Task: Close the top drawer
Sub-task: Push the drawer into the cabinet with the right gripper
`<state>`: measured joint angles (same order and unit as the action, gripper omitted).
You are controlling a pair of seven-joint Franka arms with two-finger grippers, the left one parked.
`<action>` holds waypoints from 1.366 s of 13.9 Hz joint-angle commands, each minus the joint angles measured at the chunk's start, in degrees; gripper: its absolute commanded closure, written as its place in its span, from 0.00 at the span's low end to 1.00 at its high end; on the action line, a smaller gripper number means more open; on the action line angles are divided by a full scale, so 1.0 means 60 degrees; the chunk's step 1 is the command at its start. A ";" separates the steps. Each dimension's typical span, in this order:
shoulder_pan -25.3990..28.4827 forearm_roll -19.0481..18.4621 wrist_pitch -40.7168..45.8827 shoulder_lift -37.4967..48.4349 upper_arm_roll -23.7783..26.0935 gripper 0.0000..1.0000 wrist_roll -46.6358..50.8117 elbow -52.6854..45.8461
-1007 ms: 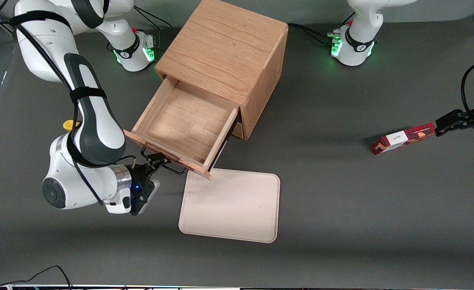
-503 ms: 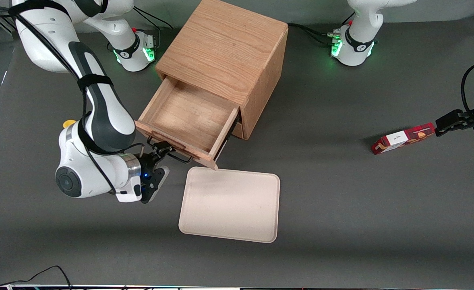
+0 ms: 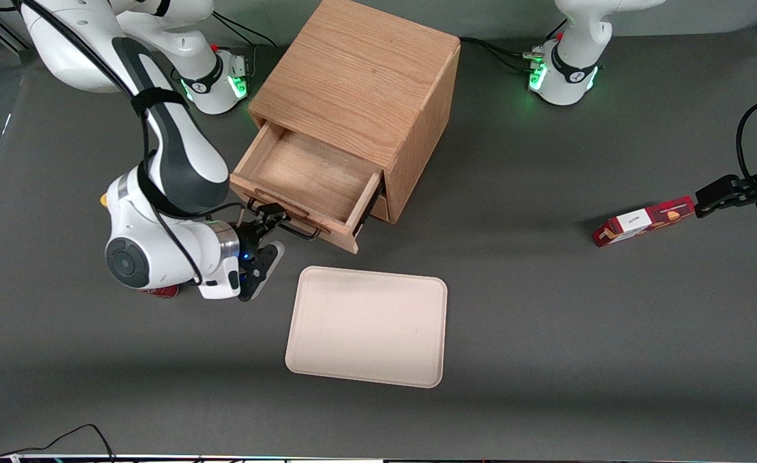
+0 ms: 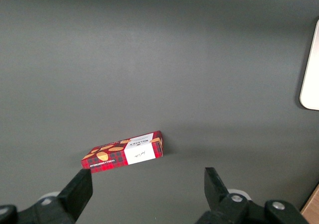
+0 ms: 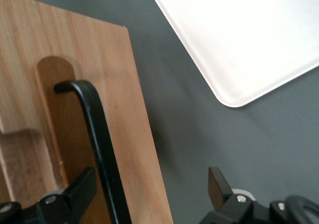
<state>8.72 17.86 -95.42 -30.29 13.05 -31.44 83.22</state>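
The top drawer [image 3: 314,177] of the wooden cabinet [image 3: 365,77] stands about half open and looks empty. Its black wire handle [image 3: 291,226] is on the front panel, which faces the front camera and the working arm. My gripper [image 3: 270,226] is open right at that front panel. In the right wrist view the handle [image 5: 97,134] runs between my fingers [image 5: 79,189], one finger against the drawer front [image 5: 124,109], the other clear of its edge. The lower drawer is hidden under the top one.
A cream tray [image 3: 368,326] lies flat on the grey table, nearer the front camera than the drawer; its corner shows in the right wrist view [image 5: 239,40]. A red biscuit box [image 3: 643,221] lies toward the parked arm's end. A red object [image 3: 159,292] peeks from under my wrist.
The top drawer has slid steadily into the cabinet, from far out to about half open. My gripper has moved with its front panel toward the cabinet, away from the tray.
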 commanded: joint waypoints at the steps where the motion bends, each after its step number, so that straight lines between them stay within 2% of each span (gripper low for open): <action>1: -0.0032 -0.0091 -0.0620 0.0566 0.0227 0.00 0.0346 0.0997; 19: -0.0135 -0.0223 -0.1732 0.2396 0.1516 0.00 0.1519 0.3999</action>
<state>8.48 17.15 -103.47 -19.56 20.84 -23.77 102.14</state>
